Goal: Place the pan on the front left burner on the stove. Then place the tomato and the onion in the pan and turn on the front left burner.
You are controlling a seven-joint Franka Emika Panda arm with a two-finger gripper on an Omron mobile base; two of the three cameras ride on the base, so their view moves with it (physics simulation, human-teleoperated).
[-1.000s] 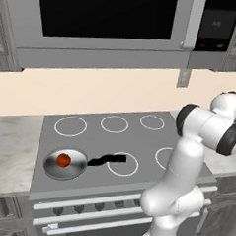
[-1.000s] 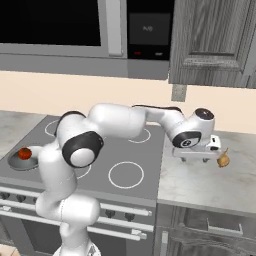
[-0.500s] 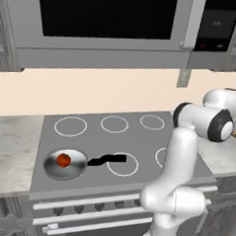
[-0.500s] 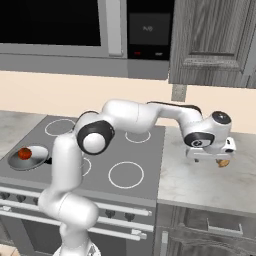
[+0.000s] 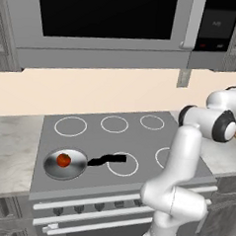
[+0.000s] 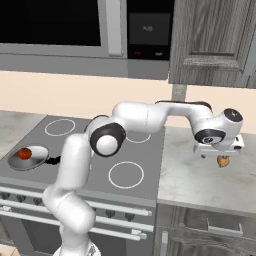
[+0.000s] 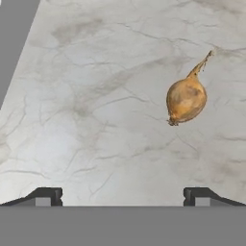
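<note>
Right of centre in the hand view, onion [image 7: 186, 98] lying on pale marbled counter [image 7: 96, 96], nothing between it and the gripper [image 7: 123, 194]; jaws spread wide, holding nothing; lower left of the left base view, tomato [image 5: 63, 159] inside pan [image 5: 76, 169] on front left burner [image 5: 51, 170] of stove [image 5: 138, 136]; microwave [image 5: 106, 25] overhead.

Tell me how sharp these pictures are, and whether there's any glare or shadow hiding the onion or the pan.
Hand view: sharp, even light, no glare; the onion lies plainly on the marble counter. Right base view: crisp, but the onion is small, just under the open gripper. Left base view: the pan shines softly, the tomato inside stays clear.
</note>
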